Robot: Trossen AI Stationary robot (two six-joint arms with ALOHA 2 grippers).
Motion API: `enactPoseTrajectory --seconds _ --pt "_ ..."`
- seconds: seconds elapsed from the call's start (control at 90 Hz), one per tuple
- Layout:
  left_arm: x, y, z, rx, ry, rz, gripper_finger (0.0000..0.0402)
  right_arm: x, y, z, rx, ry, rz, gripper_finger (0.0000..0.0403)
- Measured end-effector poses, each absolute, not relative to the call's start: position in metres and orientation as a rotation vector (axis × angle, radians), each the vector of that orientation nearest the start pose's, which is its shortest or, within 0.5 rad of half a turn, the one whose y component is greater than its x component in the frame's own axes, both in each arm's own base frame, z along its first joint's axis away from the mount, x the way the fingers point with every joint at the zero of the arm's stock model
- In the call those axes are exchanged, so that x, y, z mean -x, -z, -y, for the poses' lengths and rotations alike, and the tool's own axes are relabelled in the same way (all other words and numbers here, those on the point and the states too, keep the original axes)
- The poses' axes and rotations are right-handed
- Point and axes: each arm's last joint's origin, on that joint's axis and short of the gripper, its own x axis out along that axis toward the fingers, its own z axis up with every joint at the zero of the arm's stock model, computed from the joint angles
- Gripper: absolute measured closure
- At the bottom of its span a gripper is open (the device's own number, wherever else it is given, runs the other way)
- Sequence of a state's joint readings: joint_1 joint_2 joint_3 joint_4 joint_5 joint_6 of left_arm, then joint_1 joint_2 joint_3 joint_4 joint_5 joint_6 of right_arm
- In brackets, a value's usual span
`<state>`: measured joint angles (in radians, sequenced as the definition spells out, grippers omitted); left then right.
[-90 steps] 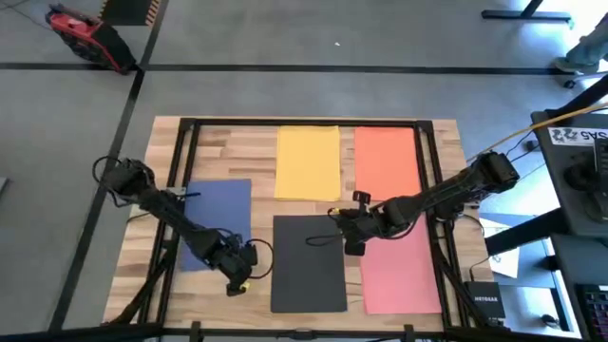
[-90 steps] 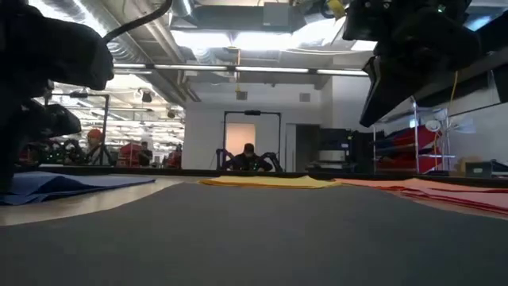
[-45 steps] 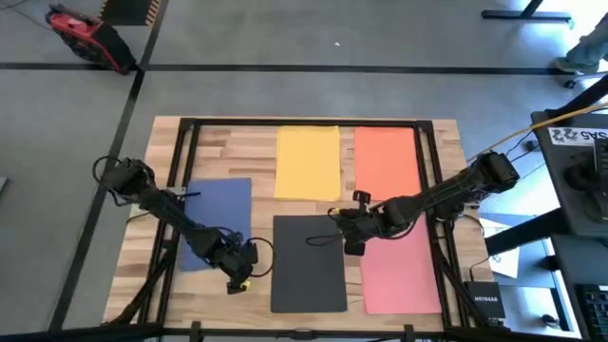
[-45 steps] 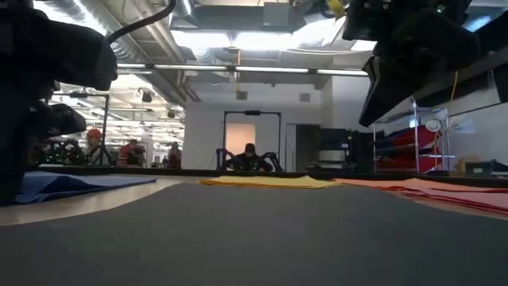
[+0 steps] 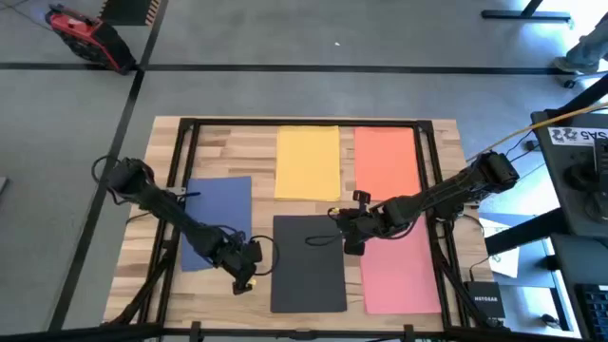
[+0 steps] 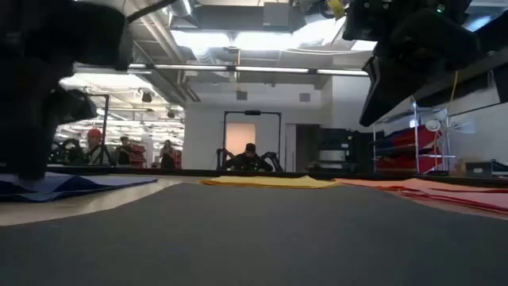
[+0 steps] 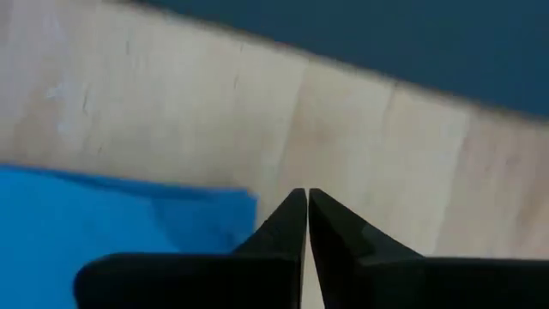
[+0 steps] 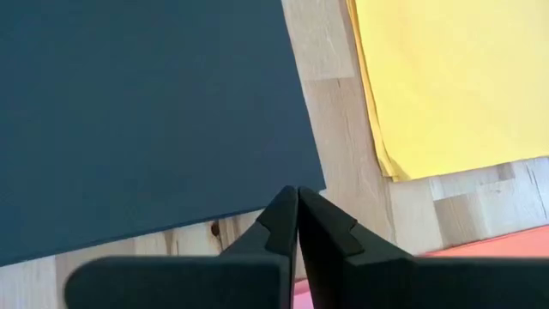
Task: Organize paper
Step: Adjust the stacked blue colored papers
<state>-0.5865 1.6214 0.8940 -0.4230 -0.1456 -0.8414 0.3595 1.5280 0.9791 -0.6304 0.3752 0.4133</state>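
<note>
Five sheets of paper [image 5: 308, 262] are spread flat across the table [image 5: 220, 142]. The left gripper [image 7: 304, 209], fingers pinched together on nothing, is poised at the blue sheet [image 5: 217, 220]'s 5 o'clock corner; the right gripper [image 8: 297, 209], likewise closed empty, is held at the dark sheet's 1 o'clock corner. Thin and limp, each sheet is probably best lifted by an edge or corner.

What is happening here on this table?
A two-armed robot is sorting coloured paper on a wooden table. The left gripper, shut, sits low at the corner of the blue sheet, beside the dark sheet. The right gripper, also shut, is at the dark sheet's far corner. The yellow, orange and pink sheets lie flat, untouched.
</note>
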Motion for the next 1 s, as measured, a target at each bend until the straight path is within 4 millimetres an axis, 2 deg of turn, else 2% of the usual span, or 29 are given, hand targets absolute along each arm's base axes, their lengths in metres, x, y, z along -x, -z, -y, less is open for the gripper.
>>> enactPoseTrajectory --seconds 0.289,0.511,0.589,0.656,0.8,0.889,1.0 --pt "-0.255 -0.211 0.137 0.43 -0.066 -0.887 0.0402 -0.268 -0.21 -0.09 0.063 0.211 -1.049 0.0403" --pt "-0.255 -0.258 0.105 0.472 -0.027 -0.634 0.0402 -0.256 -0.236 -0.088 0.039 0.092 -0.989 0.0403" --pt "-0.251 -0.269 0.092 0.472 -0.07 -0.593 0.0402 -0.25 -0.247 -0.086 0.025 0.065 -0.953 0.0403" --pt "-0.243 -0.268 0.077 0.482 -0.189 -0.638 0.0402 -0.246 -0.254 -0.084 0.017 0.066 -0.921 0.0403" --pt "-0.214 -0.244 0.043 0.526 -0.614 -0.908 0.0402 -0.243 -0.26 -0.082 0.024 0.105 -0.886 0.0403" --pt "-0.198 -0.23 0.033 0.545 -0.801 -1.042 0.0402 -0.243 -0.26 -0.081 0.025 0.106 -0.886 0.0403" --pt "-0.187 -0.205 0.027 0.653 -0.903 -1.098 0.0402 -0.243 -0.26 -0.081 0.031 0.119 -0.881 0.0403"
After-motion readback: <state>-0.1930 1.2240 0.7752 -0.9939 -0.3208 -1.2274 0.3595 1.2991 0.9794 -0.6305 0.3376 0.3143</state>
